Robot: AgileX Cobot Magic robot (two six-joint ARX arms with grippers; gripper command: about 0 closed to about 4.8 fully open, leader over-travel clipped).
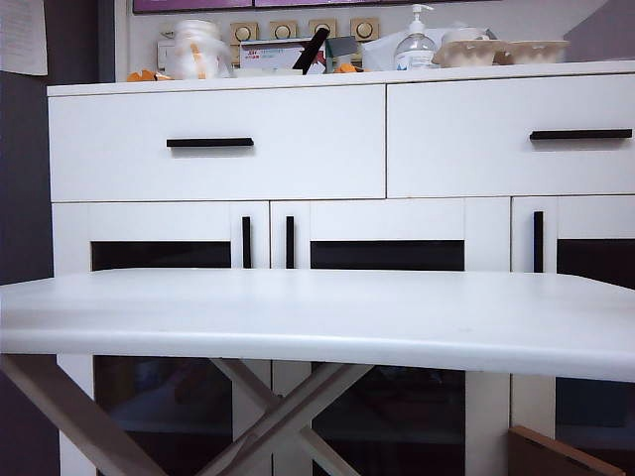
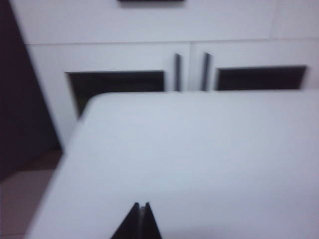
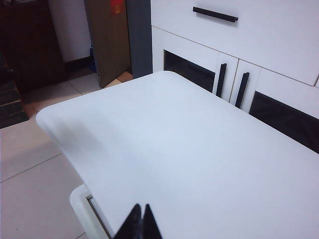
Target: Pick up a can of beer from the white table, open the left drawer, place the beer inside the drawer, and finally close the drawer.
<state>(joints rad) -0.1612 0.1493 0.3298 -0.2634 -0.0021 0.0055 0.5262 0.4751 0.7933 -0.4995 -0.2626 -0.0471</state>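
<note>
Plainly, the left gripper [image 2: 141, 219] hangs above the large white flat worktop [image 1: 317, 312], near its near edge, its two dark fingers pressed together with nothing between them. Its wrist view is blurred and looks level across the worktop toward the white cabinet [image 1: 466, 233] behind the far edge. The right gripper [image 3: 140, 221] is likewise pressed together and empty, held above the near edge of the worktop and angled across it toward the far left corner. Neither arm appears in the exterior view.

The wide white left drawer [image 1: 218, 142], with its short black bar handle [image 1: 209, 143], sits flush in the cabinet front, fully closed, beside the matching right drawer [image 1: 511, 136], also closed. Whatever either drawer holds is hidden. The silver can of beer is not visible in any view, and where it lies cannot be told.

On the cabinet top stand a clear pump bottle [image 1: 414, 45], a white plastic tub [image 1: 196, 50] and pale egg cartons [image 1: 501, 50].
</note>
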